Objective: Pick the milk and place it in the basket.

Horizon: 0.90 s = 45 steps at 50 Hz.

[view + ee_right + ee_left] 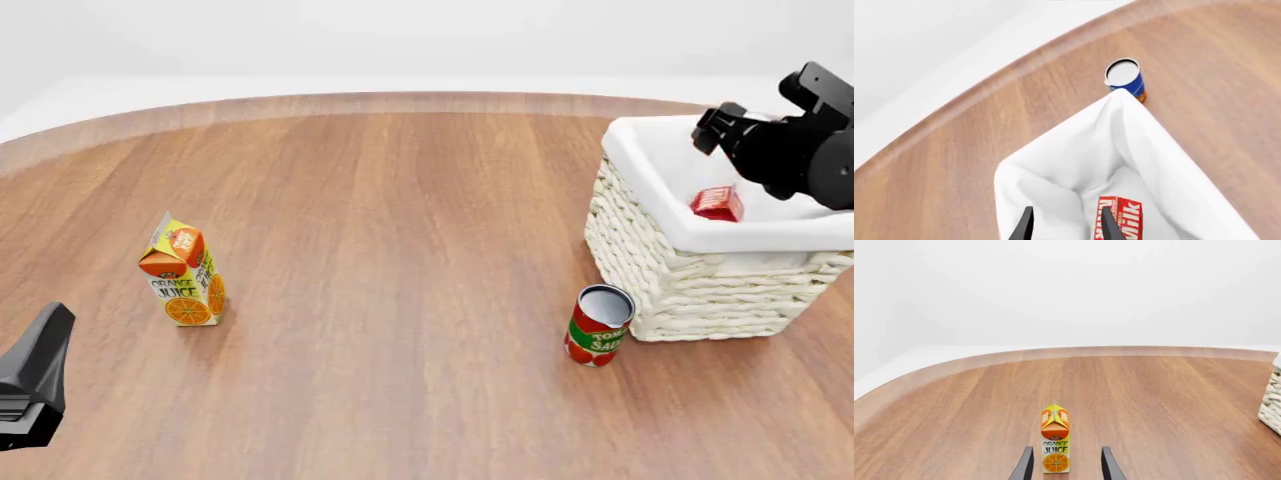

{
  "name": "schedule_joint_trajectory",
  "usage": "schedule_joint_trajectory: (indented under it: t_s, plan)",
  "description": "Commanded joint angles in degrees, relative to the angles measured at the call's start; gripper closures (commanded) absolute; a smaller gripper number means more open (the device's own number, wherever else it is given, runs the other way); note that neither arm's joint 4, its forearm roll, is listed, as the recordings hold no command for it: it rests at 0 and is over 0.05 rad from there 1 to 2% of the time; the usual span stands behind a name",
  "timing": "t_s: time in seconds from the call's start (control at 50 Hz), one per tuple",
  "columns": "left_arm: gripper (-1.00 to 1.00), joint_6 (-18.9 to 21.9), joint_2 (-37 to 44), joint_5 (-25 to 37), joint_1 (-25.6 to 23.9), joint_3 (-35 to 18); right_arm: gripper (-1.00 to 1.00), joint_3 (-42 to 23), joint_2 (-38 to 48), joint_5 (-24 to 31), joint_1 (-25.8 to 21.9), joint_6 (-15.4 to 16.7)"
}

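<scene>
A curved-edged brown wooden table [400, 250] stands against a plain, evenly lit white backdrop.

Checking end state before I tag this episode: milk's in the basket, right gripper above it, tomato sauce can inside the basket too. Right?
Not quite. The tomato sauce can stands on the table outside the basket, beside its near wall, as the front view shows. The rest holds: the milk lies inside the basket, and the right gripper hangs above it with its fingers apart.
</scene>
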State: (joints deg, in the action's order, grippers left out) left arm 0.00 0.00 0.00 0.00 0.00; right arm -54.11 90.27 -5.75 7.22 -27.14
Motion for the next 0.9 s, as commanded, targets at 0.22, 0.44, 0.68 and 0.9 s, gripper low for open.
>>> schedule_joint_trajectory:
  t_s: [0.22,0.44,0.68,0.9]
  plan:
    - [-1.0,0.0,0.0,0.0,0.0,0.0,-1.0,-0.24,-1.85,0.12,-1.56,-1.2]
    - [-1.0,0.0,0.0,0.0,0.0,0.0,-1.0,-2.84,-8.08,1.34,-5.35,3.21]
    - [-1.0,0.0,0.0,0.0,0.0,0.0,-1.0,-7.87,-13.1,4.05,-8.08,6.71]
    - [-1.0,0.0,0.0,0.0,0.0,0.0,-1.0,-10.94,-14.89,5.81,-11.22,9.48]
